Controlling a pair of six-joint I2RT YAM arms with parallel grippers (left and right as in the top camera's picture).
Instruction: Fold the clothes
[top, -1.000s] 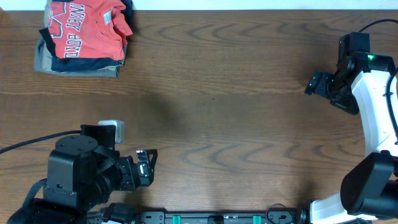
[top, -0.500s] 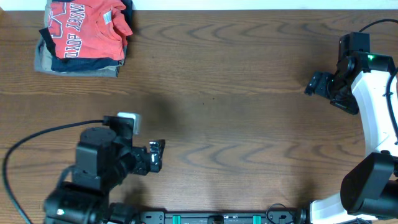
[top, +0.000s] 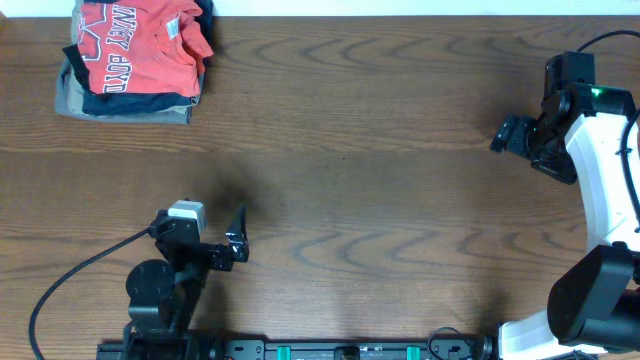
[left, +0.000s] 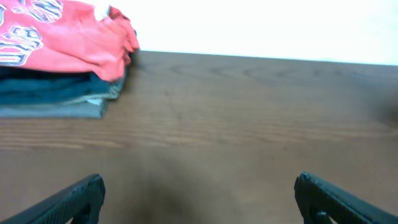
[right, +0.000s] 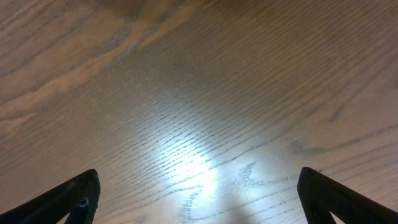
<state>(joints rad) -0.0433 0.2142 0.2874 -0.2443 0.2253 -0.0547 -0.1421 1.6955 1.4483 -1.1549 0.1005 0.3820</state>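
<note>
You lowered the left hand (top: 238, 232), wide and empty, toward the table (top: 380, 180), while the T-shirt (top: 140, 45) waited on the far-left pile, the right hand (top: 508, 135) wide too.

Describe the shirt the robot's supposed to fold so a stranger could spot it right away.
On the wooden table, look to the far left corner for a pile of garments. The orange-red T-shirt lies on top, the only bright one, with block lettering.
</note>
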